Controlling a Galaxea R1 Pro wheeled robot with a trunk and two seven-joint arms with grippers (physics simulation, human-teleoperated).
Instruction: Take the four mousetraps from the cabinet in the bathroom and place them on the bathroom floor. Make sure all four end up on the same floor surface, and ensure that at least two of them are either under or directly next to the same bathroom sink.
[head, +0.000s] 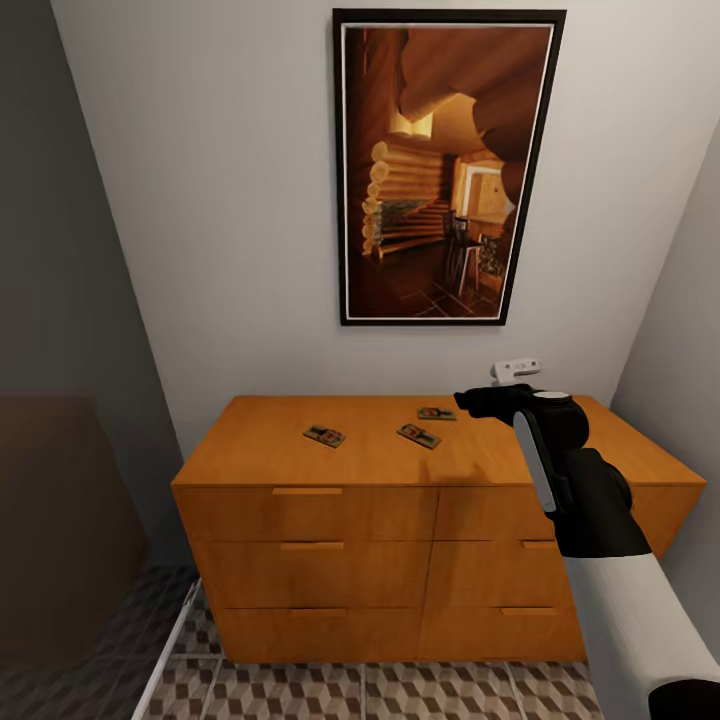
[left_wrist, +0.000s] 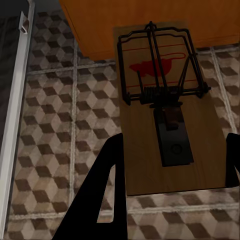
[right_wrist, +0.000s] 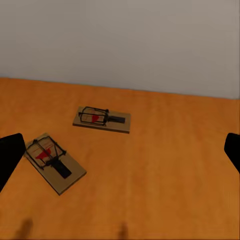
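The cabinet (head: 330, 465) stands against the wall under a framed picture (head: 447, 165), and 3 mousetraps lie on its flat top: one toward the left (head: 324, 435), one in the middle (head: 418, 435), and one further back by the wall (head: 436, 413).

The right pincer (head: 470, 403) hovers over the top, just beside the rear trap, its fingers spread wide and holding nothing. In the right wrist view the 2 nearest traps lie ahead of it: the closer one (right_wrist: 54, 162) sits near one fingertip with its long axis running diagonally across the line of approach, and the further one (right_wrist: 102, 119) lies crosswise, nearer the wall.

The left pincer (left_wrist: 165, 172) grasps the 4th mousetrap (left_wrist: 165, 110), its dark fingers (left_wrist: 107, 180) clamped on the board's 2 long edges, above the bathroom floor (left_wrist: 55, 115) beside the cabinet's base.

So the right arm is plainly the nearer one for the traps on top. I judge the next grasp turns on rotating that wrist until the fingers straddle the diagonal trap's narrow width.
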